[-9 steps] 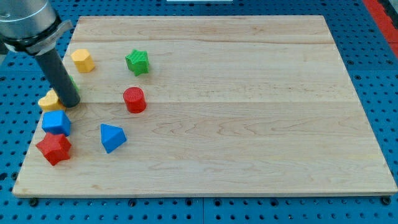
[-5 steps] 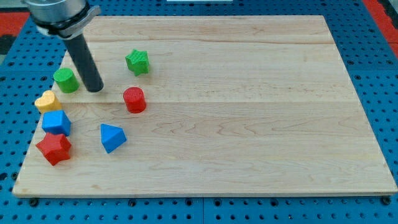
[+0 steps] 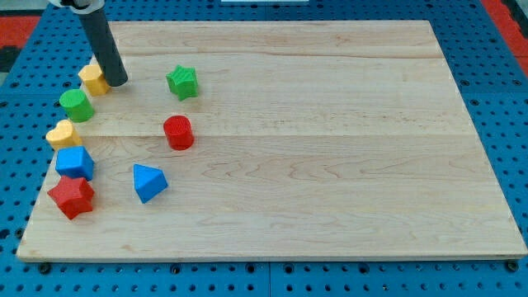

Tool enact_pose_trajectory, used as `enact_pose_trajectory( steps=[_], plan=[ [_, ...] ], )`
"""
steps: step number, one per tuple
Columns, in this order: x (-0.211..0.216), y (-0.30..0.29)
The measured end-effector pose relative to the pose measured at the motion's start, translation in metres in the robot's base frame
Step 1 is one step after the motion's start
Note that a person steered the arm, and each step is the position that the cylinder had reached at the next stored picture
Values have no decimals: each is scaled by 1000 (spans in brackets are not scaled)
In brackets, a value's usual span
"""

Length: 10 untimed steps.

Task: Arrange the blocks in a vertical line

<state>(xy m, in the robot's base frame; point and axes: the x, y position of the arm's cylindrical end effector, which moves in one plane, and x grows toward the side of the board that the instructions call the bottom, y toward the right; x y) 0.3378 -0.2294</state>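
Note:
My tip (image 3: 116, 82) is at the view's upper left, touching the right side of a yellow block (image 3: 93, 79). Below it a green cylinder (image 3: 76, 105), a yellow heart-shaped block (image 3: 62, 134), a blue cube (image 3: 74, 162) and a red star (image 3: 72, 196) run down the board's left edge in a rough column. A green star (image 3: 182, 82), a red cylinder (image 3: 177, 132) and a blue triangular block (image 3: 148, 181) lie to the right of that column.
The wooden board (image 3: 330, 148) rests on a blue pegboard table (image 3: 503, 107). The left column of blocks lies close to the board's left edge.
The rod moved from beside the yellow heart up to the upper yellow block. The green cylinder is now uncovered and lies nearer the left edge; the upper yellow block shifted slightly left.

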Motion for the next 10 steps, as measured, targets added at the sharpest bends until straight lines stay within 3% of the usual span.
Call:
enact_pose_trajectory(
  steps=[1,2,4,6,7,9,10],
  plan=[
    [15,10],
    [58,55],
    [137,43],
    [171,0],
    [164,-5],
    [171,72],
    [203,47]
  ],
)
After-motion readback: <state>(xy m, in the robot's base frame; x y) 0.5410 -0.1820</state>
